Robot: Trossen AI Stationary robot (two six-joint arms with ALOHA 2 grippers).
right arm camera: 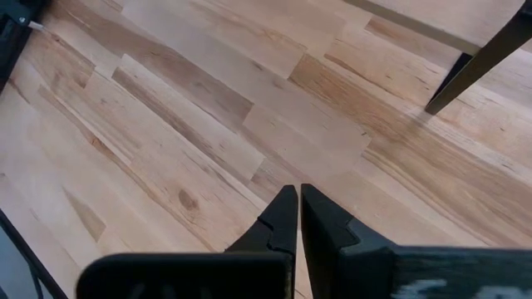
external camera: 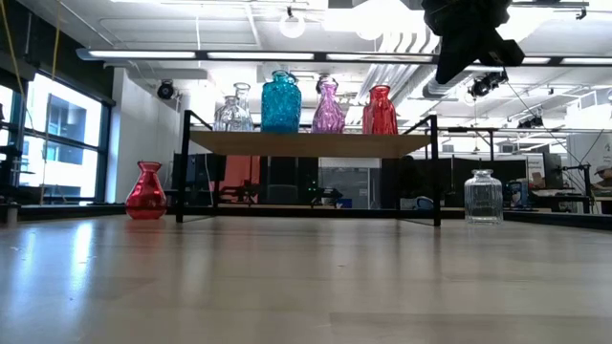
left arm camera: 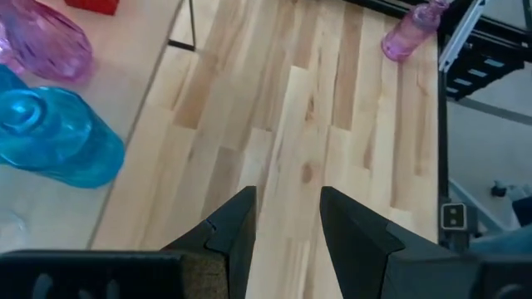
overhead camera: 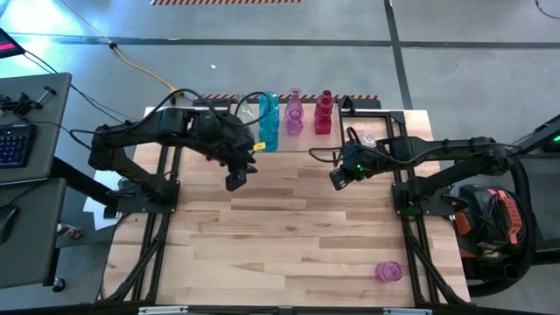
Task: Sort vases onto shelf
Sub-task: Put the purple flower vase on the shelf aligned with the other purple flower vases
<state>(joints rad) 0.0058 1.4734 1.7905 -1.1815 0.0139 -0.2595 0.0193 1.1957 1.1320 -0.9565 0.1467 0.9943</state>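
While both arms hang above the wooden bench [overhead camera: 289, 227], the left tool [overhead camera: 236, 181] stands partly parted and empty, and the right tool [overhead camera: 336, 179] is pinched together on nothing. On the low wood-topped shelf [external camera: 311, 143] stand a teal glass vase [external camera: 281, 102], a pink vase [external camera: 328, 107] and a red vase [external camera: 379, 111]. Another pink vase [overhead camera: 388, 272] lies near the bench's front edge on the right arm's side.

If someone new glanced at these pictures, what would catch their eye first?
Most likely the row of coloured vases on the shelf: a teal vase, a pink-purple vase and a red vase. Next, the squat red vase on the table left of the shelf in the low view, and the lone pink vase near the table's front edge.
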